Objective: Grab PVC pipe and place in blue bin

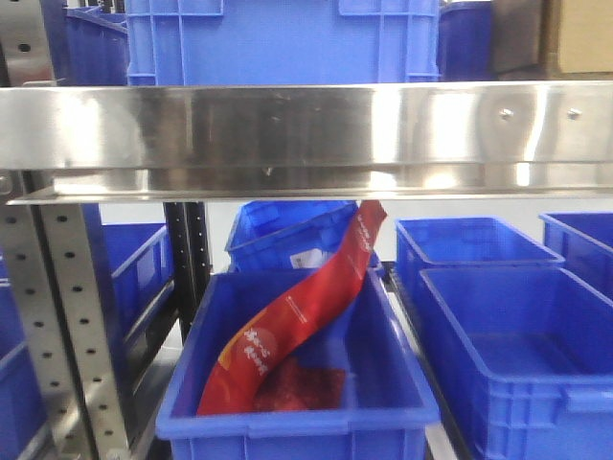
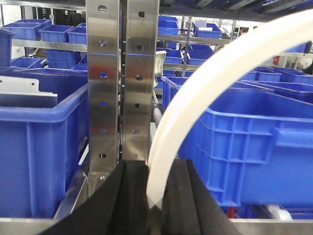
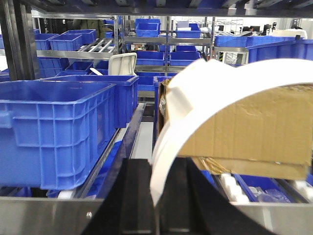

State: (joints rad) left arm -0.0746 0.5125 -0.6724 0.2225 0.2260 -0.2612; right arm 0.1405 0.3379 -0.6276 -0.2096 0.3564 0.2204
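PVC pipe (image 2: pixel 220 76): white, curved, one end clenched between the black pads of the left gripper (image 2: pixel 156 195). The right gripper (image 3: pixel 156 196) likewise grasps a white curved length (image 3: pixel 234 83); whether it is the same piece cannot be told. Step judged: carrying, grasp made. Next: bring it over the open blue bin (image 1: pixel 498 271) on top of the steel shelf (image 1: pixel 287 134), then release.

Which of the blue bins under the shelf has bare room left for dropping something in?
The right bin shows a bare floor where visible. The middle bin is partly filled: red packaging lies diagonally across its left and centre, leaving much of its floor bare, especially on the right.
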